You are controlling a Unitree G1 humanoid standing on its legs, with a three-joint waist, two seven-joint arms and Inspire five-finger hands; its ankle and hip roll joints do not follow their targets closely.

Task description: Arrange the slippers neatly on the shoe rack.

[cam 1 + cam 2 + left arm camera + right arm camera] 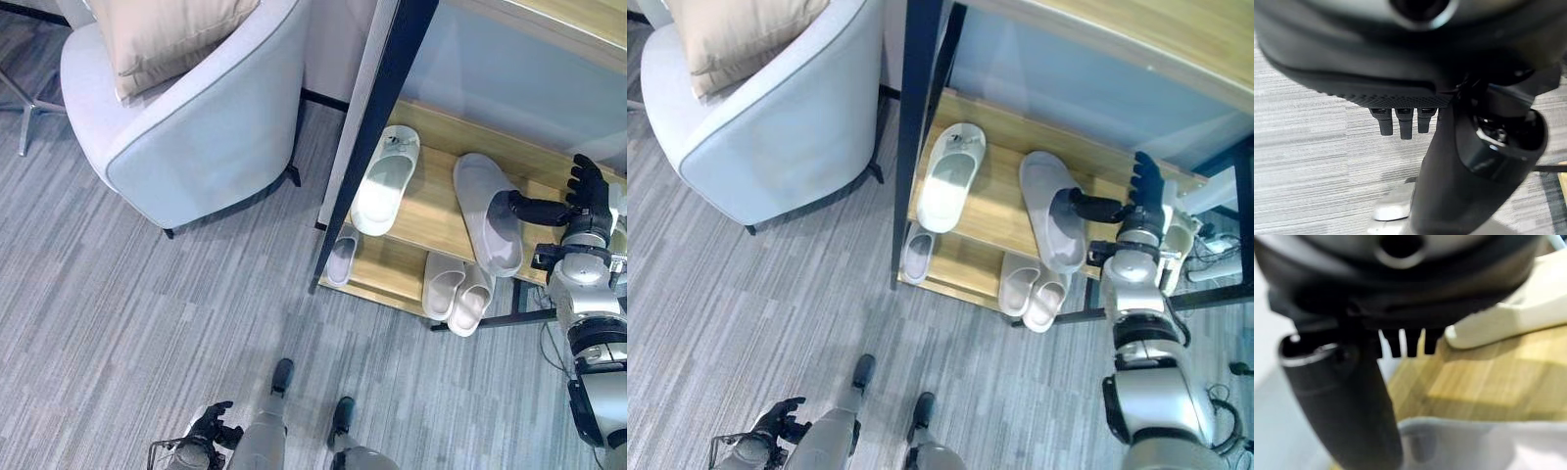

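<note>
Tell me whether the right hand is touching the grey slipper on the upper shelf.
Touching. In the right eye view the right hand has its thumb lying on the grey slipper, while the fingers stand straight above the shelf.

Slippers on rack: upper shelf 3 (386,179) (488,211); lower shelf 3 (342,257) (443,284) (472,299). Armchair 1 (211,127). Cushion 1 (162,34).

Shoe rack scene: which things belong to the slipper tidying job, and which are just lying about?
Job:
- shoe rack
- white slippers
- grey slipper, right hand at it
- lower-shelf slippers

Lying about:
- armchair
- cushion
</note>
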